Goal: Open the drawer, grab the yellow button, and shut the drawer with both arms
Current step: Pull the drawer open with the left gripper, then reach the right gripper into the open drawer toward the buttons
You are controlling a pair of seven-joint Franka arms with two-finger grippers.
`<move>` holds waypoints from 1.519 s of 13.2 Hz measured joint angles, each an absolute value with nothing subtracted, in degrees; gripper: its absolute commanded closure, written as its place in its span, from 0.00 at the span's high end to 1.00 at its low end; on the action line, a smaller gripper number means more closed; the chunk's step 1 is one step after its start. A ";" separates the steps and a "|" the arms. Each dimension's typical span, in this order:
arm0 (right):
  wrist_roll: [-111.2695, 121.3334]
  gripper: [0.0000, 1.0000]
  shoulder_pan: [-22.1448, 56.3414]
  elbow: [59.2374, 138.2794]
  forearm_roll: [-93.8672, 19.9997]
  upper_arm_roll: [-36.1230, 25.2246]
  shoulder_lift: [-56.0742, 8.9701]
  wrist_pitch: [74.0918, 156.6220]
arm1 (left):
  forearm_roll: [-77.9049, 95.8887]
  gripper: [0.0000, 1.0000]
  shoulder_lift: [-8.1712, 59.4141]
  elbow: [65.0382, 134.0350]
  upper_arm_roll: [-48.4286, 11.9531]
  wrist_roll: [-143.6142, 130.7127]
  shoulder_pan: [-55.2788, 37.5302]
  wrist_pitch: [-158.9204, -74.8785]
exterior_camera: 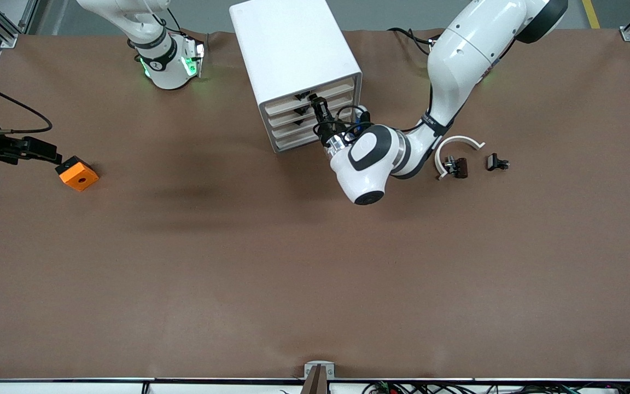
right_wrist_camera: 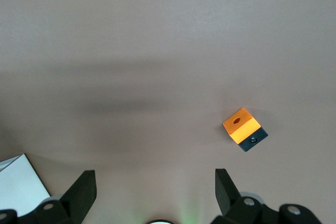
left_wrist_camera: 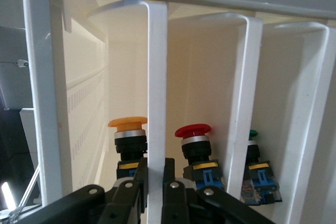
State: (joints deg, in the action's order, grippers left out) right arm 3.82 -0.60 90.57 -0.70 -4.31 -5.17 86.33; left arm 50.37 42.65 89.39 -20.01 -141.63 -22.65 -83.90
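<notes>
The left gripper (exterior_camera: 315,104) is at the front of the white cabinet (exterior_camera: 293,49), its fingers (left_wrist_camera: 137,182) pinched on a thin white upright that I take for the drawer (exterior_camera: 310,98) front's handle, a grip suited to pulling it out. Through the drawers' open fronts three push-buttons show, each in its own drawer: the yellow-capped button (left_wrist_camera: 127,135) the task wants, a red one (left_wrist_camera: 194,142) and a green one (left_wrist_camera: 254,150). The cabinet has four drawers. The right gripper (right_wrist_camera: 155,195) waits with fingers spread wide above bare table, near one orange block (exterior_camera: 77,173).
</notes>
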 measured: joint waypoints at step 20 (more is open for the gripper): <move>-50.19 1.00 26.04 89.52 -3.72 -3.09 -6.47 90.61 | 50.86 1.00 44.04 76.98 -10.79 -141.54 -16.79 -86.34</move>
